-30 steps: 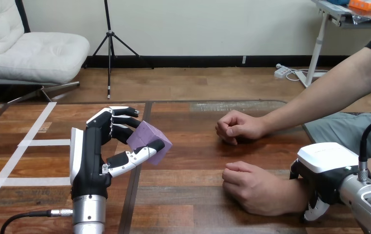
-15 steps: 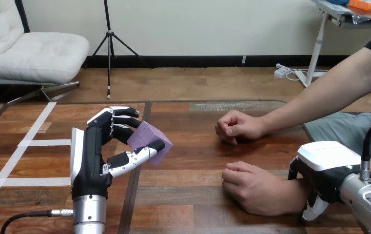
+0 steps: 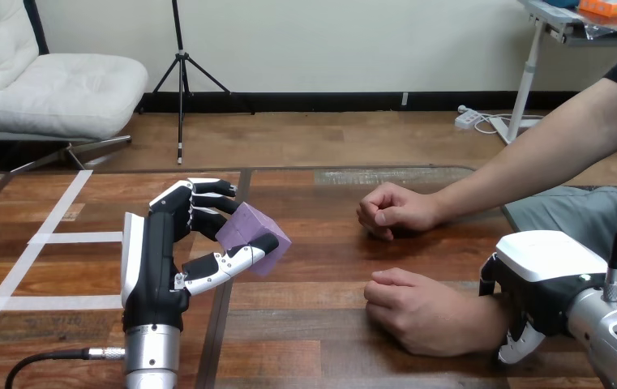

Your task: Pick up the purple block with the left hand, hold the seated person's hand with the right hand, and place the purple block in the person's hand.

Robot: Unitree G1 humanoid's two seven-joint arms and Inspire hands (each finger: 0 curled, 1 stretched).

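The purple block is held above the table at the left, pinched between the thumb and curled fingers of my left hand. The person's near hand rests as a loose fist, knuckles up, on the table at the lower right. My right hand sits over that hand's wrist, its white back up. Its fingers curl down round the wrist's far side. The person's far hand lies as a fist farther back on the table.
The wooden table has white tape lines along its left part. Bare wood lies between the block and the person's two fists. The person's forearm reaches in from the upper right.
My left hand has edged slightly right with the block. The person's near fist has slid a little left, with my right hand staying on its wrist.
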